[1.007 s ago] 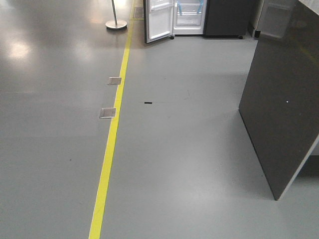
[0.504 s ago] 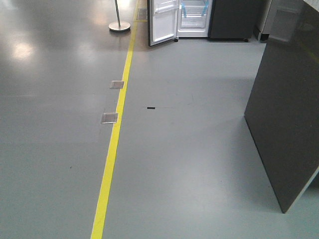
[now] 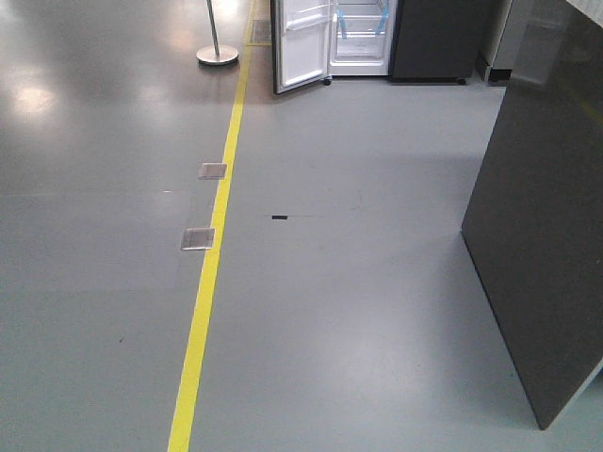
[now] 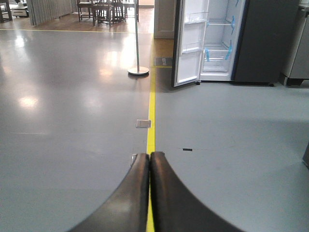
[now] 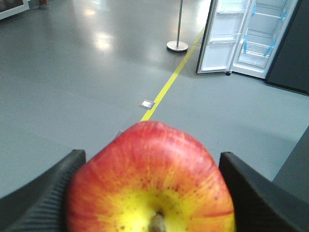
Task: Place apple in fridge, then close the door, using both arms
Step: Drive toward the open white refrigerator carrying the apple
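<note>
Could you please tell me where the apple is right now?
In the right wrist view, the apple is gripped in the right hand, low centre, with the open fridge far ahead at upper right.

red-yellow apple [image 5: 149,176], yellow floor line [image 3: 212,254]

Ahead of me is a wide stretch of bare grey floor [image 3: 358,282] — lots of room. On my right a big dark counter [image 3: 537,217] stands close and blocks that side. Far off, the fridge [image 3: 360,38] stands open, its door [image 3: 303,42] swung out on the left (white side showing). A thin post [image 3: 217,56] on a round base stands near it, left of the door.
</note>
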